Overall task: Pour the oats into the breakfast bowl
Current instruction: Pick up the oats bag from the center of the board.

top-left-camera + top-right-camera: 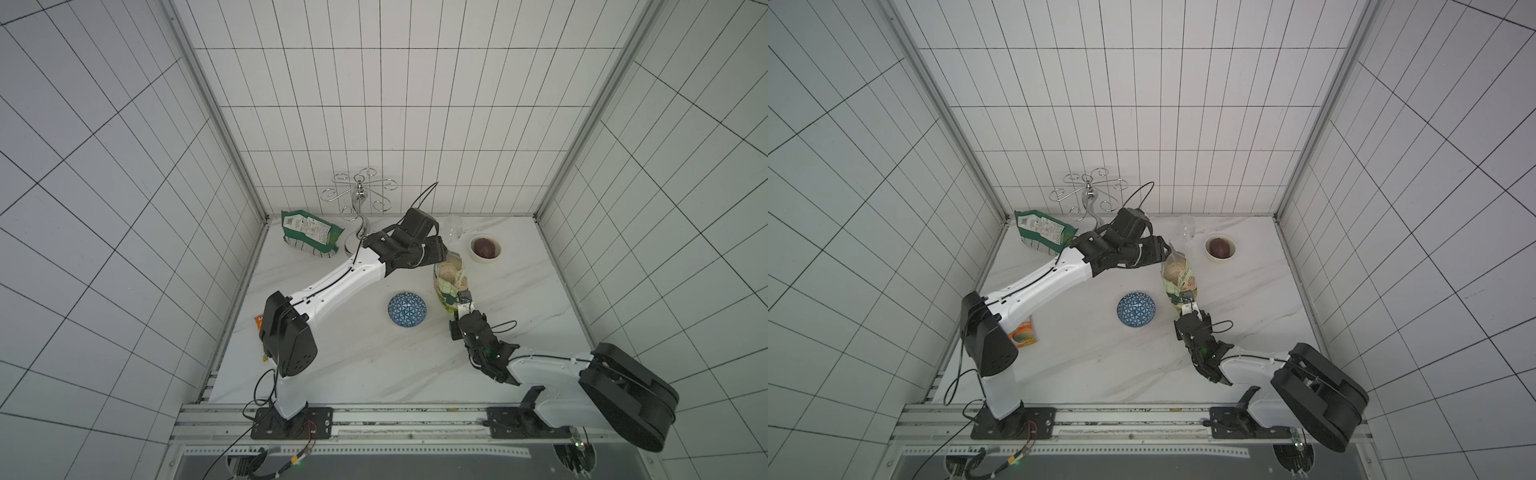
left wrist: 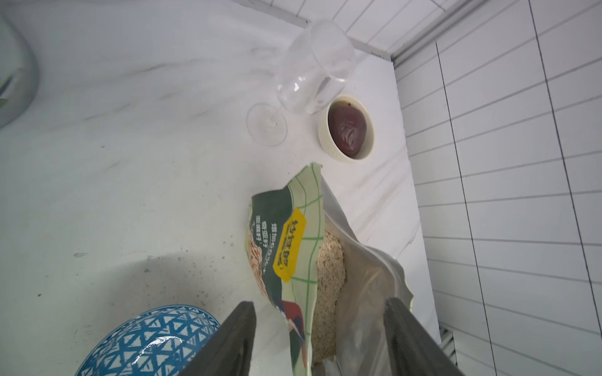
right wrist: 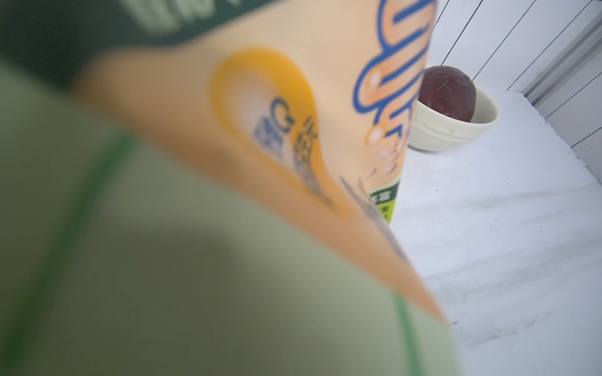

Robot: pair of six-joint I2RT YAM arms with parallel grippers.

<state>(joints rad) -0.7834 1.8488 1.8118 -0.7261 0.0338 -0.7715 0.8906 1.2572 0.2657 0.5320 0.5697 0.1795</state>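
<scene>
Both arms rose from a rail at the near edge of the bench, their black elbows closest to the lens. Right of centre stood the pouch, light-green checked with a dark green panel, upright and open at the top. The oats showed pale and flaky inside it. The left gripper hung over the open mouth with its fingers spread wide, one on either side of the top. Whether either finger touched the film could not be told. The right gripper reached in from the near right, its fingers narrow on the pouch's near lower part. The right wrist view was filled by the blurred pouch wall, so the fingertips were hidden there. The breakfast bowl, patterned in blue and white triangles, sat on the bench just left of the pouch, apart from it and a little nearer. Whether it sat mouth up could not be told. At the far right a small white bowl held something dark red-brown, with a clear wine glass just to its left. At the far left lay a darker green bag with a white label, next to a chrome wire rack. An orange packet lay at the near left beside the left arm's elbow
</scene>
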